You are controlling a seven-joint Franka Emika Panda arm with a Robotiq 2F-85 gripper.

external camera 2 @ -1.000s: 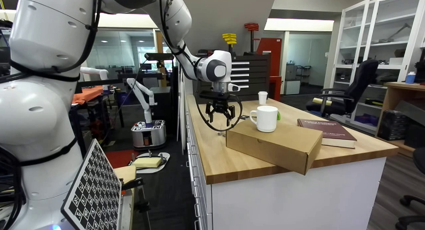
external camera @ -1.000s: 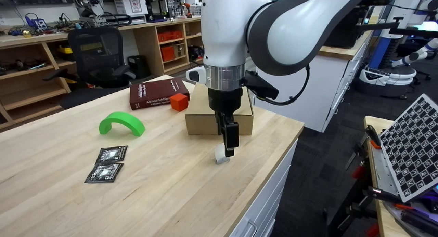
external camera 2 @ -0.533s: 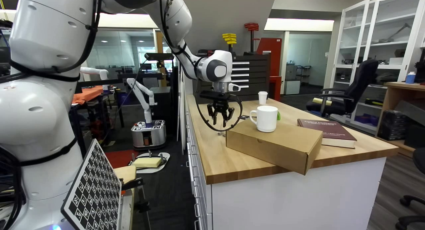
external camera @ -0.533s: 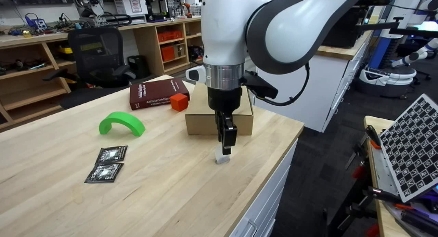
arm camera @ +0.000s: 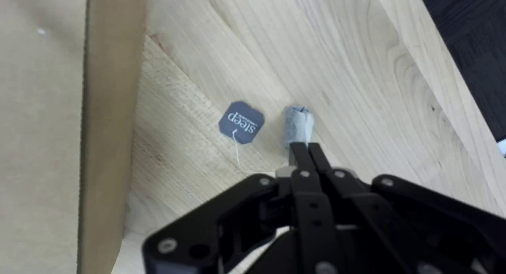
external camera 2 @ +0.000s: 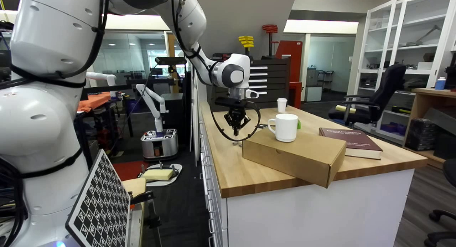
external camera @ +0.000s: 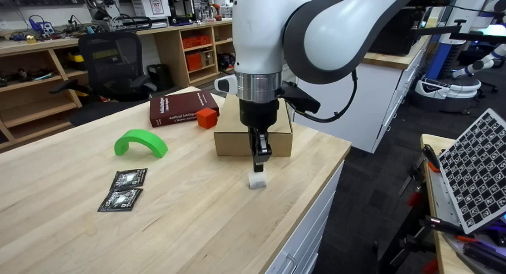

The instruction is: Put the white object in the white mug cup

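Note:
The white object (arm camera: pixel 299 123), a small rolled whitish pouch, lies on the tabletop in the wrist view, partly covered by the black fingertips. In an exterior view the white object (external camera: pixel 257 181) sits right below my gripper (external camera: pixel 258 169). The gripper (arm camera: pixel 308 144) is shut, its fingers almost meeting; I cannot tell whether its tips touch the pouch. Another angle shows the gripper (external camera 2: pixel 236 133) a little above the table. Upright on the cardboard box, the white mug cup (external camera 2: pixel 286 127) has its handle toward the arm; the arm hides it in an exterior view.
Beside the gripper stands the cardboard box (external camera: pixel 233 143). A dark tag (arm camera: pixel 241 122) on a string lies near the pouch. A book (external camera: pixel 184 108), an orange-red cube (external camera: pixel 207 118), a green arch (external camera: pixel 142 141) and a white cup (external camera 2: pixel 281 105) are on the table, whose edge is close.
The gripper's fingers have gone from wide open to shut above the white object. The arm has risen very slightly. Mug, box and pouch show no clear movement.

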